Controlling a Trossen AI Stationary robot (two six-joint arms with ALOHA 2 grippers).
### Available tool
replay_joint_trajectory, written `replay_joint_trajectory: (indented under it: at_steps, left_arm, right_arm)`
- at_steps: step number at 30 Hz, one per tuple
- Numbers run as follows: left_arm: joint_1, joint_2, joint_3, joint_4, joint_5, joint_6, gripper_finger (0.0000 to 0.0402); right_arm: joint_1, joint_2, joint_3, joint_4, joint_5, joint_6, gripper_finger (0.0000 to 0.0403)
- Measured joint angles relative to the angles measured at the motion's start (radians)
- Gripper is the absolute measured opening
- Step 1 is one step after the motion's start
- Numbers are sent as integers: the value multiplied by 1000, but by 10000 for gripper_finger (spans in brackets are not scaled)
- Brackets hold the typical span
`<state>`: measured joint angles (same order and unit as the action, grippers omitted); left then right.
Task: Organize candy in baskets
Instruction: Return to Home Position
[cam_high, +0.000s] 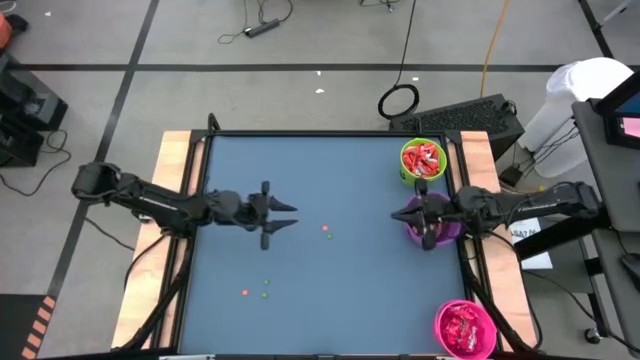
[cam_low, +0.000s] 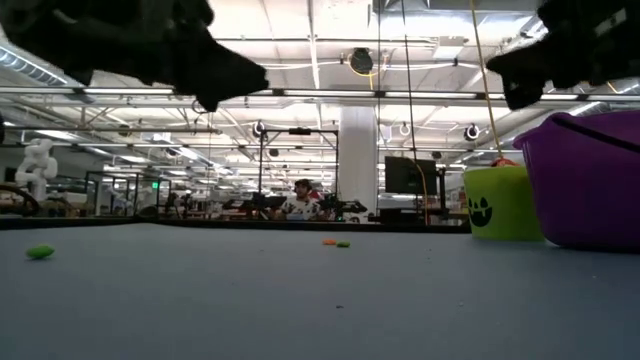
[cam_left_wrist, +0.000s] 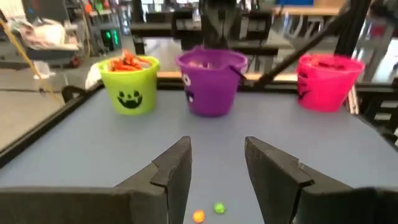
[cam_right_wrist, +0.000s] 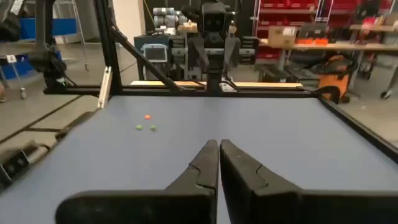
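Candy (cam_high: 424, 158): none in either claw. I see shiny red wrappers heaped in the green basket (cam_high: 403, 166) and more packed into the pink basket (cam_high: 441, 318).
Left gripper (cam_high: 288, 216): jaws spread, nothing between them. On my wrist feed the two dark, blocky fingers (cam_left_wrist: 174, 165) stand apart with an orange and a green dot on the mat showing in the gap.
Right gripper (cam_high: 395, 213): fingers pressed together, holding nothing. On its wrist feed they meet in one tapered dark wedge (cam_right_wrist: 219, 158).
Left arm pose: stretched in level from the left edge, claw hanging above the mat left of centre and pointing at the baskets.
Right arm pose: reaching in from the right edge, wrist over the purple basket (cam_high: 448, 231), fingertips poking past its rim toward the table's middle.
Baskets: three smooth round plastic cups down the right side. Green sits at the far corner with a black grinning face on its wall, purple is mid-edge, pink is at the near corner.
Purple contents: I can't tell, the arm covers it.
Table (cam_high: 340, 170): flat, matte blue-grey mat between pale wooden side boards (cam_high: 170, 170).
Loose dots (cam_high: 326, 230): tiny round red, orange and green bits scattered on the mat, two between the two claws and three closer to the near edge.
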<state>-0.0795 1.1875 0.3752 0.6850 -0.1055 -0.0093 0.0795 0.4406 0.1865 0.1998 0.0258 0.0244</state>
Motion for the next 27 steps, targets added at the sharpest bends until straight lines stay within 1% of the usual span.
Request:
replay_joint_trajectory:
  at_steps: [2,4,6,8,12,18,22,27]
  left_arm:
    - [2,-72,-59,18,-13,-11,157]
    - [2,-126,-92,27,-45,-12,157]
    - [2,-195,-136,7,-92,-12,157]
    - [2,-243,-160,12,-110,-11,157]
    - [2,-345,-225,14,-119,-12,157]
    - [2,-504,-355,10,-201,-33,157]
    - [1,-594,-368,-59,-203,-63,157]
    - [1,-671,-368,-130,-192,-64,157]
  right_arm:
    - [0,-36,-54,32,19,-3,6]
    - [0,-79,-89,49,54,11,6]
    - [0,-96,-115,65,80,18,6]
    - [0,-123,-131,66,80,19,6]
    - [0,-141,-132,65,87,15,6]
    - [0,-159,-133,58,95,-3,6]
    - [1,-173,-133,52,110,-6,6]
    - [1,-186,-133,-13,106,8,6]
